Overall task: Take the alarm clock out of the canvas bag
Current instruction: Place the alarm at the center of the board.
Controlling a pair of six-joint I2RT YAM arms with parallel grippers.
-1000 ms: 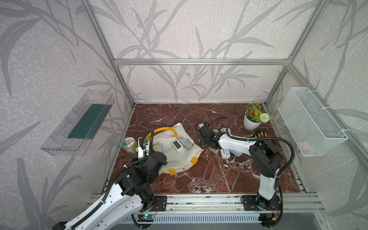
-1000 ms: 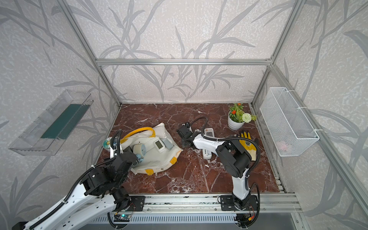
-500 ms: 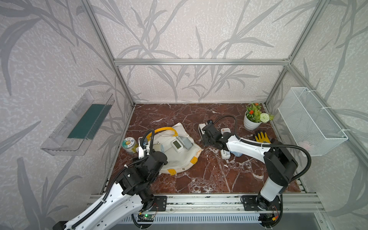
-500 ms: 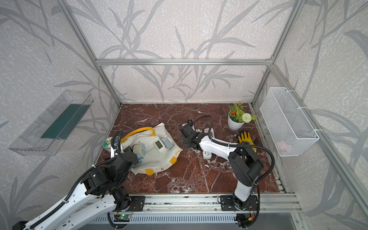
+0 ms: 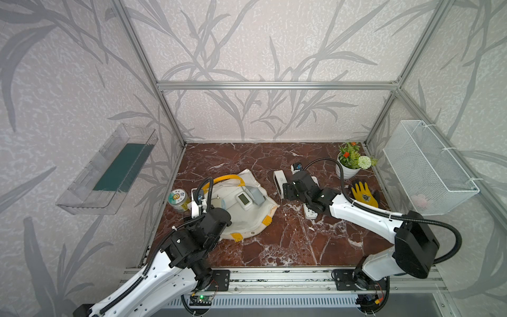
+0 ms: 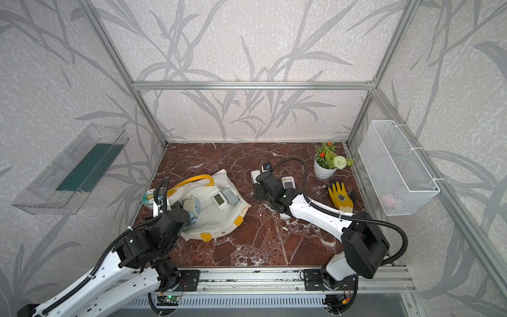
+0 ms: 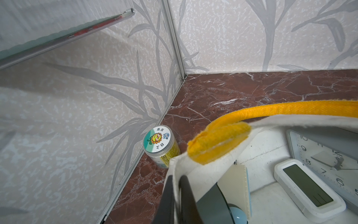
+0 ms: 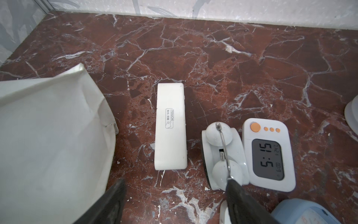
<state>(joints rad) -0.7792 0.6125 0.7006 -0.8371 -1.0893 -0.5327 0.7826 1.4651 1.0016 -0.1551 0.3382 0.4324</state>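
- 2 arms, 2 claws.
- Left claw (image 7: 177,192): clamped tight on the rim of the canvas bag (image 5: 247,225), next to a yellow handle patch. The bag lies slumped on the left of the surface (image 5: 274,247), mouth open.
- Right claw (image 8: 176,183): jaws wide and empty, raised well over the surface just beside the bag. It is well above the white twin-bell alarm clock (image 8: 215,155), though one fingertip overlaps the wire handle in the wrist view.
- 6 clocks counted.
- 3 are in the bag: pale-blue round alarm clock (image 6: 192,206) nearest the left claw, white digital clock (image 5: 244,199) and grey-framed analog clock (image 7: 325,159).
- 3 are out on the surface, between the bag and the potted plant (image 5: 349,164): white bar clock marked TOUCH (image 8: 170,126), the twin-bell, and just beside it a digital clock with orange buttons (image 8: 268,153).
- There is 1 each of: yellow glove (image 5: 363,193), sunflower-lid jar (image 7: 159,144) by the left wall, white power strip (image 5: 308,214) partly under the right arm, wire basket (image 5: 428,170) on the right wall, and clear shelf (image 5: 109,175) on the left wall.
- A blue item at the edge of the right wrist view can't be identified.
- Versus a second ago: the right elbow has dropped and swung outward, and the forearm now stretches low. The claw has risen and is still moving, and the glove is now uncovered.
- The left arm, the bag and its 3 clocks are unchanged.
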